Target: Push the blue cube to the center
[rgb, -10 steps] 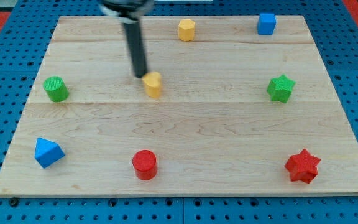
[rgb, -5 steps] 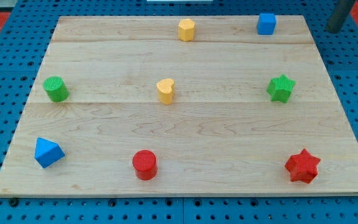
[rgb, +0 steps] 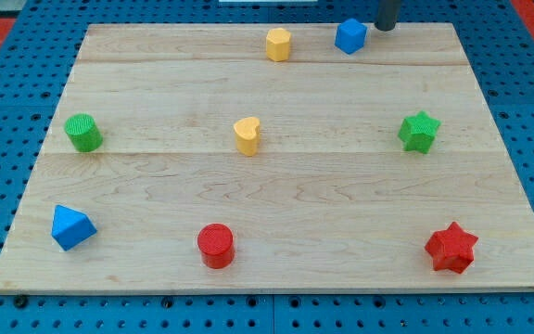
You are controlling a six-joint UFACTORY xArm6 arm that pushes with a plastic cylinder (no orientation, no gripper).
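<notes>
The blue cube [rgb: 349,36] sits near the board's top edge, right of the middle, turned at an angle. My tip [rgb: 383,28] is just to the cube's right at the top edge, close to its upper right side. Only the rod's lower end shows; the rest is cut off by the view's top. The board's centre lies below and to the left of the cube, near the yellow heart [rgb: 247,135].
A yellow hexagonal block [rgb: 278,44] stands left of the blue cube. A green cylinder [rgb: 83,133] is at the left, a green star [rgb: 419,132] at the right. A blue pyramid-like block [rgb: 71,227], a red cylinder [rgb: 216,246] and a red star [rgb: 451,248] lie along the bottom.
My tip left the yellow heart after nudging it right, swung to the view's top right, then came in from the right and pushed the blue cube leftward, rotating it.
</notes>
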